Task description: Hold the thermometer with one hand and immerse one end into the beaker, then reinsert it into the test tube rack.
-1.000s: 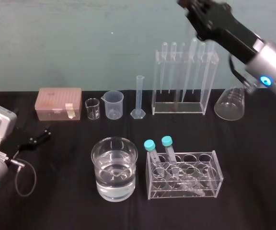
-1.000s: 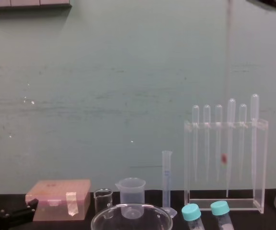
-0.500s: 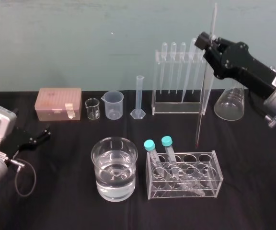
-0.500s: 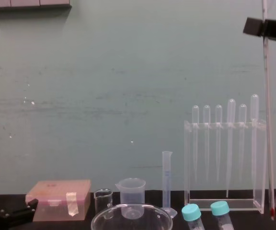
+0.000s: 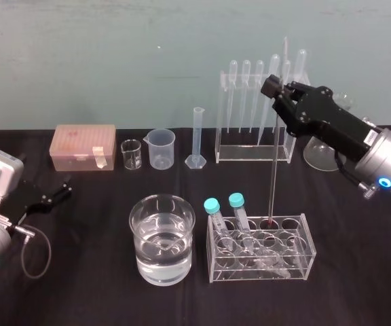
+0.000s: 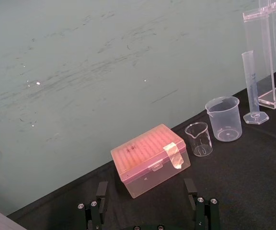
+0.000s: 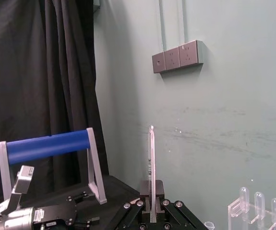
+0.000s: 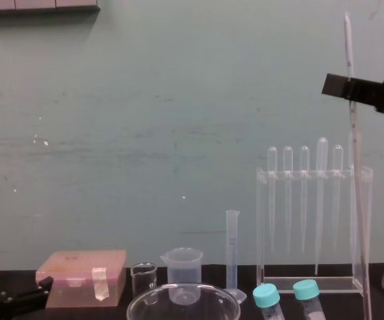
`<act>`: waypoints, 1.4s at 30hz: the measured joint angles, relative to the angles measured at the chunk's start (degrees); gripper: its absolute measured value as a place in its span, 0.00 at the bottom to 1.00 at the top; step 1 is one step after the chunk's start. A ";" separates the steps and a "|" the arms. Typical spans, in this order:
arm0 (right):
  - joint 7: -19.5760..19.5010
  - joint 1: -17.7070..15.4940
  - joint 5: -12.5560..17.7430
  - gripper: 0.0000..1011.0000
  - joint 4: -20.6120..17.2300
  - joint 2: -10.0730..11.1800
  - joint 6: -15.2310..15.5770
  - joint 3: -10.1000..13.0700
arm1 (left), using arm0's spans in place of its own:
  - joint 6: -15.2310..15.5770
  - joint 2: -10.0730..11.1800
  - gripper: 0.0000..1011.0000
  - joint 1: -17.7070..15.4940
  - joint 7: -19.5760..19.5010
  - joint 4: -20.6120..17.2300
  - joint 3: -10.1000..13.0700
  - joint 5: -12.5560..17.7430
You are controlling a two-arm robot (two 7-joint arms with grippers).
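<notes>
Currently clamps right gripper [image 5: 275, 88] on upright thermometer [image 5: 273, 170], red tip below at low tube rack [image 5: 303, 263] top; rests left gripper [image 5: 54, 193] far leftward, fingers apart.

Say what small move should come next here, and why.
Probably lower the right gripper to slide the thermometer into the low rack's hole, then let go. It is shut on the upright thermometer, whose red tip is at the top of the low rack. The left gripper lies parked on the table, open.
</notes>
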 joint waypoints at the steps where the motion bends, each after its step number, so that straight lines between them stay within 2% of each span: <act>1: 0.04 0.01 -0.14 0.06 0.12 -0.11 -0.12 -0.08 | 0.00 0.00 1.00 0.00 0.00 0.00 0.00 0.00; 12: 0.73 0.26 -3.62 0.06 2.99 -1.84 -1.51 -1.60 | 0.00 0.00 1.00 0.00 0.00 0.00 0.00 0.00; 25: 1.00 0.86 -7.75 0.06 6.91 -3.52 -1.47 -3.25 | 0.00 0.00 1.00 0.00 0.00 0.00 0.00 0.00; 42: 1.04 0.64 -8.77 0.06 7.37 -3.96 -1.10 -3.31 | 0.00 0.00 1.00 0.00 0.00 0.00 0.00 0.00</act>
